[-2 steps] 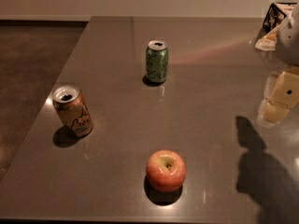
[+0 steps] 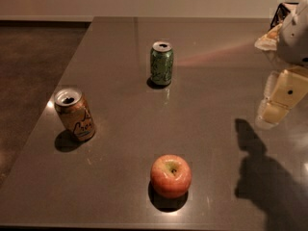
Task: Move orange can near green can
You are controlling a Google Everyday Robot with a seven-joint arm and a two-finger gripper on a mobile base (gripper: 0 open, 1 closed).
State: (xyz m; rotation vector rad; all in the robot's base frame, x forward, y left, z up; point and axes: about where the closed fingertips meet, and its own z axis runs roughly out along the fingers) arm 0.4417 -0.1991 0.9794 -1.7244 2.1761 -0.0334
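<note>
The orange can (image 2: 75, 114) stands upright near the table's left edge, orange-tan with dark scribbled lettering and a silver top. The green can (image 2: 161, 63) stands upright further back, near the middle of the table, well apart from the orange can. My gripper (image 2: 279, 98) hangs above the table at the right edge of the view, far from both cans, with pale cream fingers pointing down. It holds nothing that I can see.
A red-yellow apple (image 2: 171, 175) sits near the table's front edge, between me and the green can. The dark grey table (image 2: 211, 129) ends at the left beside the orange can. A dark frame lies at the far right.
</note>
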